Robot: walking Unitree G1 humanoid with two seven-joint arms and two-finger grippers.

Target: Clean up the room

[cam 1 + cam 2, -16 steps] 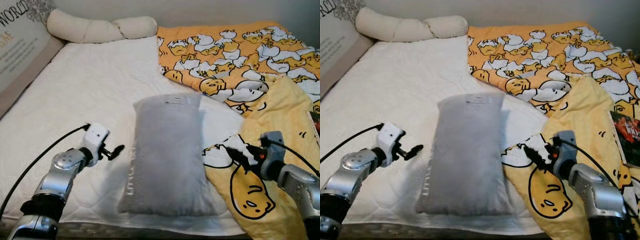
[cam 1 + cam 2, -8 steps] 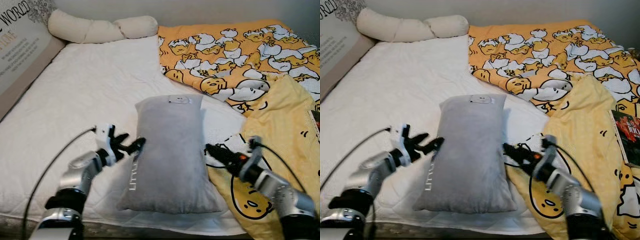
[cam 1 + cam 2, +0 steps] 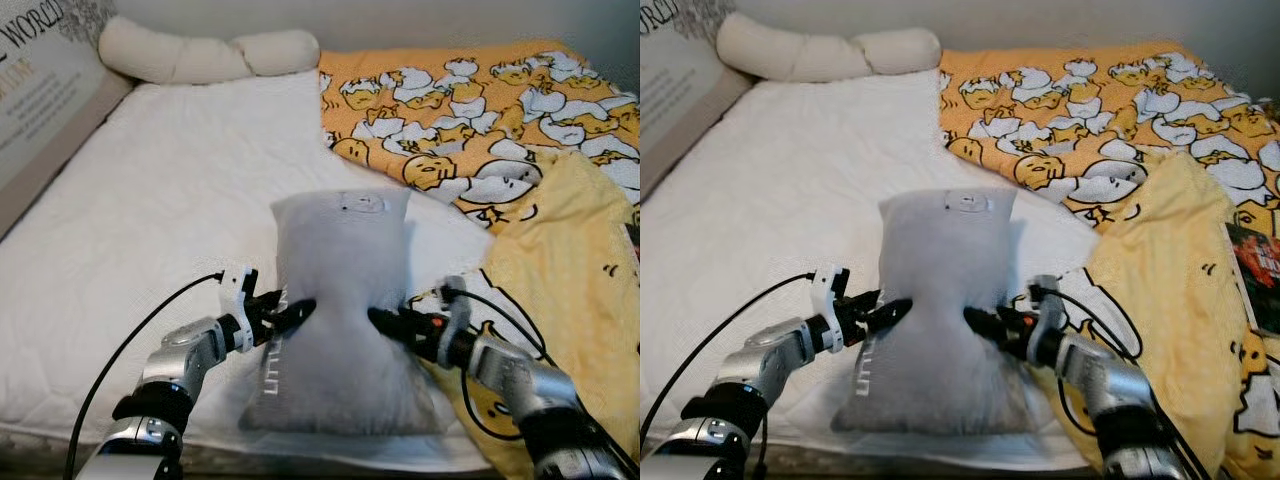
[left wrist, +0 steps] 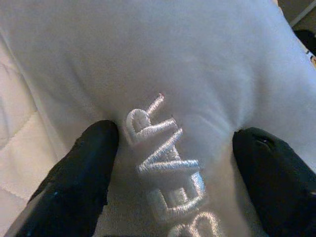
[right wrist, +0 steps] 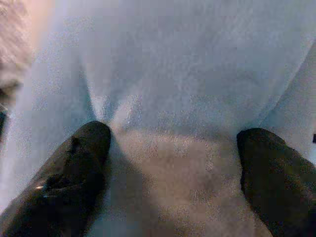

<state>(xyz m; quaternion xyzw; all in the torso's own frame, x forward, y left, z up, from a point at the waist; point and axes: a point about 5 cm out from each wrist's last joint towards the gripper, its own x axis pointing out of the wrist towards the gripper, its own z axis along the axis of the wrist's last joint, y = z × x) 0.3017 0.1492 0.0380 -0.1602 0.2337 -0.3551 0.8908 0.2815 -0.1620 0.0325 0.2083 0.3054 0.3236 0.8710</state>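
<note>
Bracketing the grey pillow [image 3: 338, 320] from both flanks: left end effector [image 3: 285, 313] pressed against the pillow's left long edge beside the embroidered lettering, right end effector [image 3: 392, 322] pressed against the right long edge, directly opposite. Both sets of black fingers spread apart, tips dimpling the fabric in the wrist views, a side of the pillow clamped between each pair. Pillow lying flat on the white bed [image 3: 150, 200], near the front edge, long axis running away from the robot, so squeeze line crossing the short axis at roughly mid-length. Equal reach on both sides; neither arm nearer. Judged step: two-sided pinch before a lift, requiring even inward pressure to prevent the soft filling from sagging or slipping out. Just right of the pillow, yellow blanket [image 3: 560, 270] bunched on the bed. Farther back, orange patterned duvet [image 3: 470, 110] spread flat. At the far end, cream bolster [image 3: 205, 55] against the wall.
</note>
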